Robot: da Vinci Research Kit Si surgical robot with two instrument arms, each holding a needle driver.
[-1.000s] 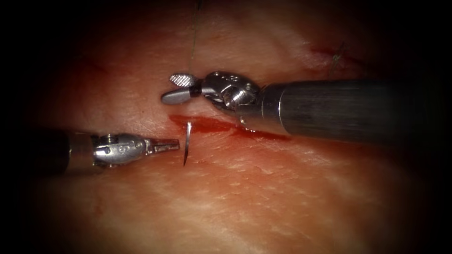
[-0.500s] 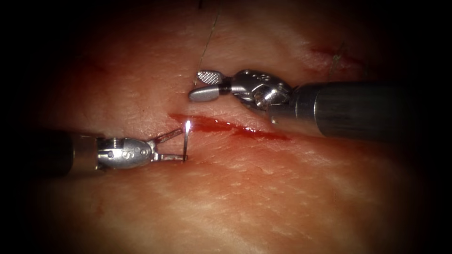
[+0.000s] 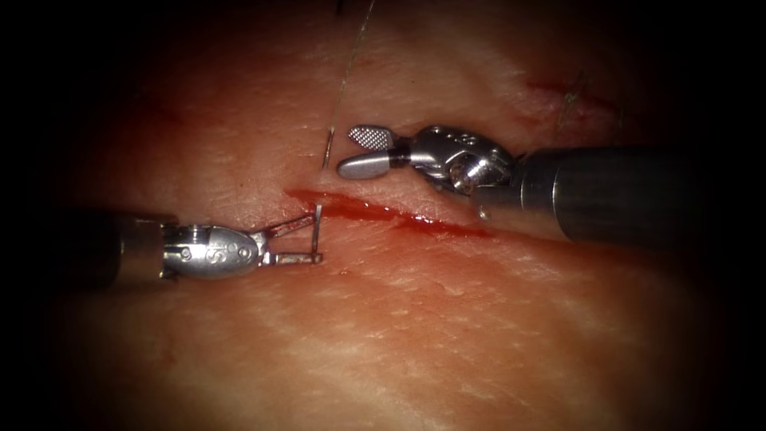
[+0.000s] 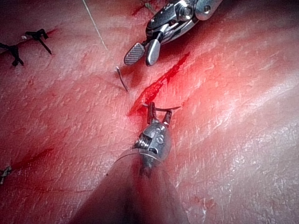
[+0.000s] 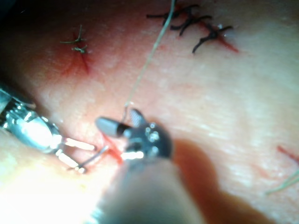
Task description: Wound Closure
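1. The needle (image 3: 317, 231) sits at the left end of the cut (image 3: 383, 214), left of centre in the endoscope frame. Its middle is buried in the tissue (image 3: 447, 335): one end rises below the cut, and the tail end (image 3: 327, 150) with the thread (image 3: 351, 64) shows above it.
2. We judge the bite across the cut to be made but not finished: the needle is not yet out, and no thread lies across this cut.
3. Finished knots (image 4: 28, 42) lie elsewhere on the tissue, so earlier stitches are done; this cut stays open along its length, with red fluid (image 3: 431, 225) in it.
4. The left tool (image 3: 311, 238) comes in level from the left edge, its jaws spread around the needle's exposed end, not clamped.
5. The right tool (image 3: 363, 152) reaches in from the right, above the cut, its jaws parted and holding nothing, just beside the tail end.
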